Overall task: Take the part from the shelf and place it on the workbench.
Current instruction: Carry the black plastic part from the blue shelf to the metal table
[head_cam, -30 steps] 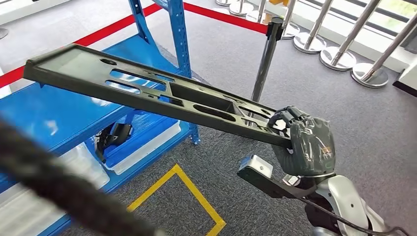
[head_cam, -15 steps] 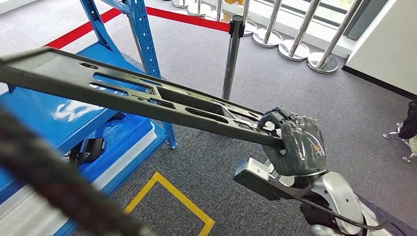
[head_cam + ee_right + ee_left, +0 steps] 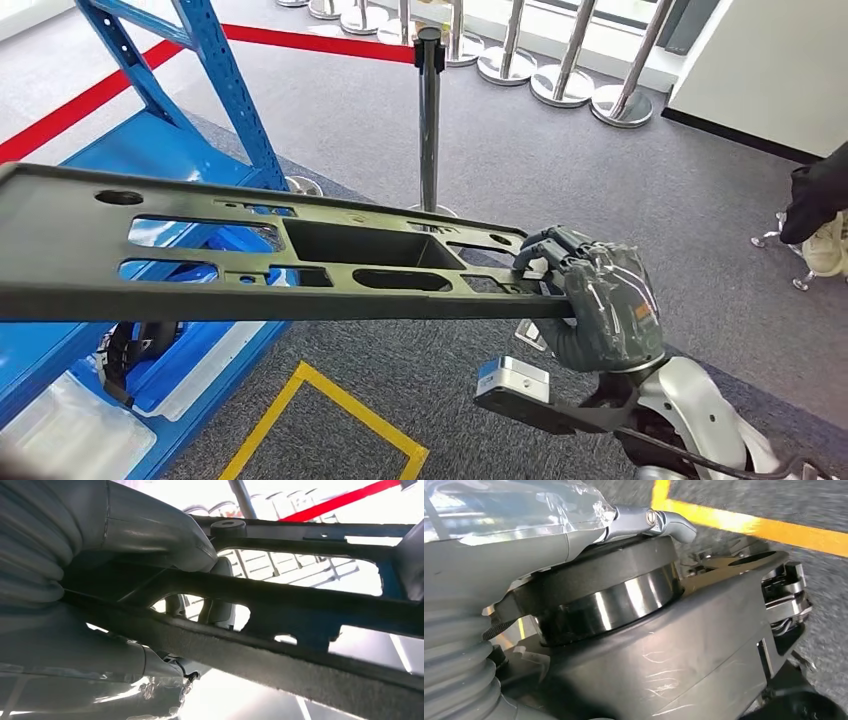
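One part is in play here, a long flat black plastic panel with a raised rim, several slots and a round hole cut through it, and a rectangular well near its middle. The right hand is gripping it at one end, dark fingers curling over the top edge and the thumb pressing on the other face, so the panel is hanging level in the air above the carpet, reaching out across the front of the blue shelf. Its far end is running off the picture's edge, so I cannot see where it finishes. The left hand is pointing down beside a dark part of the robot; whether its fingers are spread or curled I cannot tell. Beyond the panel one black-topped post is standing, carrying a red belt, and at least five chrome posts are lined up further back. Yellow tape is marking the floor. At the right edge a person's dark trouser leg and pale shoe are showing. Something dark is lying on the shelf's lower level, too hidden to name.
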Robot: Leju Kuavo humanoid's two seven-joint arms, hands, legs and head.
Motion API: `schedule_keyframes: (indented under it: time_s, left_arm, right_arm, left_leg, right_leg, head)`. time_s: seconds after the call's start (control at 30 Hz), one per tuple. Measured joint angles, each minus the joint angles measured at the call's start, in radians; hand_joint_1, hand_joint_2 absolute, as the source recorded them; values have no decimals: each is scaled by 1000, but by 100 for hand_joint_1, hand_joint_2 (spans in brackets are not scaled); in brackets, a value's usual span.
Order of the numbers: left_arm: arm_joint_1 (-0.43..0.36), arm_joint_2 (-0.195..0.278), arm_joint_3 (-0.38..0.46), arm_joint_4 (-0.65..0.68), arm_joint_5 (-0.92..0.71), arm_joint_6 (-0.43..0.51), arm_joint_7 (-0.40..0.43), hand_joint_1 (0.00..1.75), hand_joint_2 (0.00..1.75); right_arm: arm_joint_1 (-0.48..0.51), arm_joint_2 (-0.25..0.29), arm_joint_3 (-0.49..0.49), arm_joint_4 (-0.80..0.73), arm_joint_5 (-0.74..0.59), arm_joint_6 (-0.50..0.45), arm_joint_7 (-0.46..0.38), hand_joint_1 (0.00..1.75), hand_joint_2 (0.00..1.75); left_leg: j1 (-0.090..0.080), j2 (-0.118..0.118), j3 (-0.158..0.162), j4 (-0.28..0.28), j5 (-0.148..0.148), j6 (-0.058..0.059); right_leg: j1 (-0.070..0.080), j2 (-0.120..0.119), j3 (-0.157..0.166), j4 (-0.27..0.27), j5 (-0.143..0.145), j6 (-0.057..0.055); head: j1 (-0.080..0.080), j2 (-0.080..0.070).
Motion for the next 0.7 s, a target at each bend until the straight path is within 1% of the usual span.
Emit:
schedule_keyframes:
  time_s: [0.03, 0.07, 0.1, 0.13, 0.17, 0.2, 0.23, 0.27, 0.3, 0.33, 0.37, 0.4, 0.43, 0.47, 0.5, 0.53, 0.57, 0.6, 0.63, 0.67, 0.7]
  left_arm:
    - [-1, 0, 0, 0, -1, 0, -2, 0, 175]
    - [-3, 0, 0, 0, -1, -1, -3, 0, 175]
    - [-4, 0, 0, 0, -1, -2, -5, 0, 175]
    - [-5, 0, 0, -1, -1, -2, -6, 0, 175]
    - [-6, 0, 0, -1, -1, -3, -7, 0, 175]
    - [-6, 0, 0, -1, -1, -3, -7, 0, 175]
    - [-5, 0, 0, 0, -1, -3, -7, 0, 175]
    - [-5, -1, 0, -1, -1, -3, -7, 0, 175]
    - [-4, -1, 0, -1, -2, -3, -6, 0, 175]
    - [-4, -1, -1, -1, -2, -3, -6, 0, 175]
    - [-5, -2, -1, -1, -3, -3, -6, 0, 175]
    - [-6, -2, -2, -1, -5, -3, -6, 0, 175]
    - [-6, -3, -2, -1, -6, -3, -6, 0, 175]
    - [-6, -3, -3, -1, -6, -3, -6, 0, 175]
    - [-6, -4, -4, -1, -7, -3, -6, 0, 175]
    - [-5, -4, -5, 0, -6, -3, -6, 0, 175]
    - [-4, -3, -7, 0, -6, -3, -6, 0, 175]
    - [-3, -3, -8, 0, -6, -3, -6, 0, 175]
    - [-3, -3, -9, 0, -6, -3, -6, 0, 175]
    - [-3, -2, -9, 0, -6, -3, -6, 0, 175]
    - [-2, -2, -9, 0, -6, -3, -6, 0, 175]
  right_arm:
    - [-2, 1, 3, 0, 0, 0, -1, 175, 175]
    - [-3, 1, 6, 0, -1, -1, -1, 175, 175]
    - [-3, 2, 9, 0, -1, -1, -2, 175, 175]
    - [-3, 3, 12, 0, -2, -1, -2, 175, 175]
    - [-3, 4, 14, 0, -2, -1, -2, 175, 175]
    - [-3, 5, 16, 0, -2, -1, -2, 175, 175]
    - [-2, 5, 17, 0, -2, -1, -1, 175, 175]
    - [-3, 6, 18, 0, -2, -1, -1, 175, 175]
    - [-4, 6, 18, 0, -1, -2, 0, 175, 175]
    - [-5, 6, 18, 0, 0, -2, 1, 175, 175]
    - [-5, 6, 18, 0, 0, -3, 1, 175, 175]
    - [-4, 6, 18, 0, 1, -3, 2, 175, 175]
    - [-3, 6, 18, 0, 1, -4, 2, 175, 175]
    - [-3, 5, 18, 0, 2, -4, 2, 175, 175]
    - [-3, 5, 18, 0, 2, -5, 2, 175, 175]
    - [-3, 5, 18, 0, 2, -5, 2, 175, 175]
    - [-3, 6, 19, 0, 2, -5, 3, 175, 175]
    - [-2, 6, 19, 0, 2, -5, 3, 175, 175]
    - [-1, 6, 19, 0, 2, -5, 3, 175, 175]
    - [-1, 6, 19, 0, 2, -5, 4, 175, 175]
    - [0, 6, 19, 0, 3, -5, 5, 175, 175]
  left_leg:
    - [-1, -13, -30, 64, -30, -2]
    - [-3, -19, -63, 130, -54, -4]
    - [-4, -22, -87, 177, -65, -5]
    - [-5, -24, -96, 192, -57, -6]
    - [-3, -26, -88, 168, -29, -6]
    - [0, -33, -66, 111, 13, -8]
    - [5, -51, -43, 54, 46, -10]
    - [12, -72, -23, -2, 69, -10]
    - [15, -90, -14, -34, 78, -7]
    - [16, -101, -11, -44, 74, -2]
    - [15, -98, -11, -52, 73, 5]
    - [15, -87, -11, -53, 74, 13]
    - [16, -78, -9, -57, 76, 18]
    - [18, -68, -6, -61, 78, 23]
    - [19, -57, -3, -65, 79, 27]
    - [18, -48, -1, -67, 79, 30]
    - [17, -37, 0, -68, 78, 33]
    - [16, -27, 1, -68, 77, 35]
    - [15, -18, 2, -68, 75, 36]
    - [14, -10, 5, -68, 72, 37]
    - [14, -2, 9, -68, 68, 37]
  right_leg:
    - [1, 8, 2, -1, -1, -4]
    - [2, 17, 3, 0, -1, -7]
    - [3, 29, 4, 1, -3, -8]
    - [3, 41, 5, 3, -4, -8]
    - [2, 55, 7, 6, -6, -7]
    - [1, 69, 9, 11, -10, -4]
    - [1, 82, 8, 16, -14, 0]
    - [1, 94, 4, 26, -18, 4]
    - [1, 104, -2, 33, -20, 9]
    - [2, 115, -8, 36, -20, 14]
    - [1, 125, -13, 39, -18, 18]
    - [1, 131, -16, 38, -17, 23]
    - [2, 124, -18, 44, -20, 28]
    - [3, 106, -27, 63, -31, 32]
    - [3, 82, -43, 99, -51, 37]
    - [3, 56, -67, 153, -77, 42]
    - [1, 41, -98, 214, -102, 46]
    - [-1, 33, -124, 264, -118, 48]
    - [-3, 29, -138, 288, -116, 47]
    - [-3, 26, -133, 275, -97, 45]
    - [-1, 20, -111, 227, -64, 41]
  head:
    - [-6, 0]
    - [-11, 0]
    - [-14, 0]
    - [-17, 0]
    - [-20, 0]
    - [-23, 0]
    - [-27, 0]
    - [-31, 0]
    - [-32, 0]
    - [-32, 0]
    - [-31, 0]
    - [-29, 0]
    - [-26, 0]
    - [-22, 0]
    - [-17, 0]
    - [-11, 0]
    - [-5, 0]
    - [-3, 0]
    - [0, 0]
    - [2, 0]
    - [4, 0]
